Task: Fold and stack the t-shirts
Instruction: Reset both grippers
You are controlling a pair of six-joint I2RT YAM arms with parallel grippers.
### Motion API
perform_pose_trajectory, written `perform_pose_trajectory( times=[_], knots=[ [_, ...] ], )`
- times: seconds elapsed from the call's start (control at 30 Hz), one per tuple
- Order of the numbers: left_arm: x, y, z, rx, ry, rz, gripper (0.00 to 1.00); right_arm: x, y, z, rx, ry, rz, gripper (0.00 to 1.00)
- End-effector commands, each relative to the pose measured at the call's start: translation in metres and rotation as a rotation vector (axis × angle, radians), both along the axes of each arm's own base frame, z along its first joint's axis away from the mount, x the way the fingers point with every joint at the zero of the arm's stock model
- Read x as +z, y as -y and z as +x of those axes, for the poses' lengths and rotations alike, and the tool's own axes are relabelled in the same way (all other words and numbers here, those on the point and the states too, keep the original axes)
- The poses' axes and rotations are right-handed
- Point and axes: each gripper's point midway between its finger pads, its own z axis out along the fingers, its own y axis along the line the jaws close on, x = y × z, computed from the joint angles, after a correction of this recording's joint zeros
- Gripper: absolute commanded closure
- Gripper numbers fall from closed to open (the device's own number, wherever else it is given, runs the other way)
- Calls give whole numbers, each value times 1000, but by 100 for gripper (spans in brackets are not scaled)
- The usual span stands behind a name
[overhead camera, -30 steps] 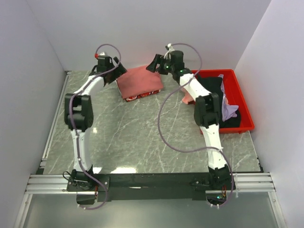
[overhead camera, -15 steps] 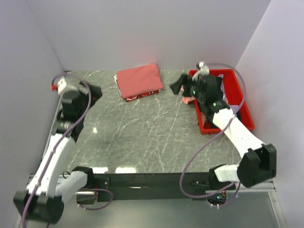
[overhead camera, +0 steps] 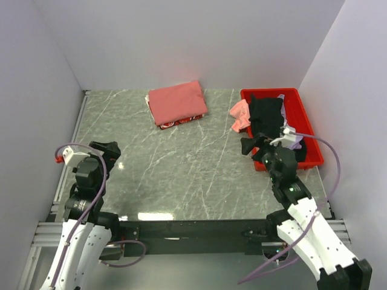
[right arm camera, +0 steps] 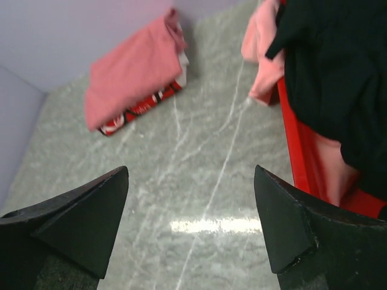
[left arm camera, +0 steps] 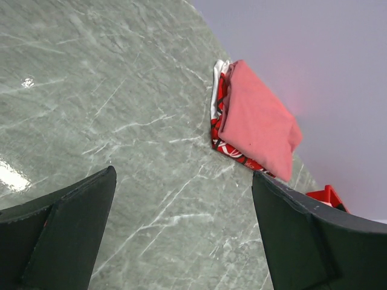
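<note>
At the left edge of the bench (overhead camera: 181, 163), the left arm (overhead camera: 84, 181) stands bent up near its base. The left jaws are spread wide and hold nothing; in the left wrist view only bare marbled surface lies between the two dark fingers (left arm camera: 60, 235).

Further right, at the far middle of the bench and near the back wall, two folded t-shirts make a small stack. The dusty-rose t-shirt (overhead camera: 177, 101) lies on top. The red-and-white t-shirt (overhead camera: 181, 120) lies under it, its near and left edges showing past the rose cloth. Both wrist cameras see this stack: the rose one (left arm camera: 260, 124) over the red-and-white one (left arm camera: 225, 142) from the left, and the same pair (right arm camera: 130, 69) (right arm camera: 136, 112) from the right. The stack is well apart from both arms.

Right of the middle, the right arm (overhead camera: 290, 187) reaches up from its base toward the near left corner of the red bin (overhead camera: 309, 127). The right jaws are also spread and empty, with open bench between the fingers (right arm camera: 78, 223).

The bin stands at the right side of the bench. A pink t-shirt (overhead camera: 240, 115) hangs over its left wall onto the bench. A crumpled black t-shirt (overhead camera: 266, 115) fills much of the bin, and a lavender t-shirt (overhead camera: 293, 140) shows at its near right part. These three are unfolded.
</note>
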Motion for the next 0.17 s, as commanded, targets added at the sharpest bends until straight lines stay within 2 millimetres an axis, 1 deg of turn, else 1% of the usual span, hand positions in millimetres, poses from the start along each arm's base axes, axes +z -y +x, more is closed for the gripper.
perform_pose_trajectory(
  times=[0.0, 0.03, 0.07, 0.1, 0.13],
  knots=[
    [10, -4, 3, 31, 41, -7, 1, 22, 12, -3, -61, 112, 40, 10],
    [5, -6, 2, 41, 14, -4, 1, 22, 12, -5, -57, 125, 40, 10],
    [7, -6, 2, 43, 12, -5, 0, 18, 13, -7, -55, 126, 39, 10],
    [6, -6, 3, 45, 5, -5, 1, 23, 13, -10, -50, 152, 45, 9],
    [4, -7, 3, 49, -2, -6, 0, 23, 14, -11, -55, 157, 44, 9]
  ],
)
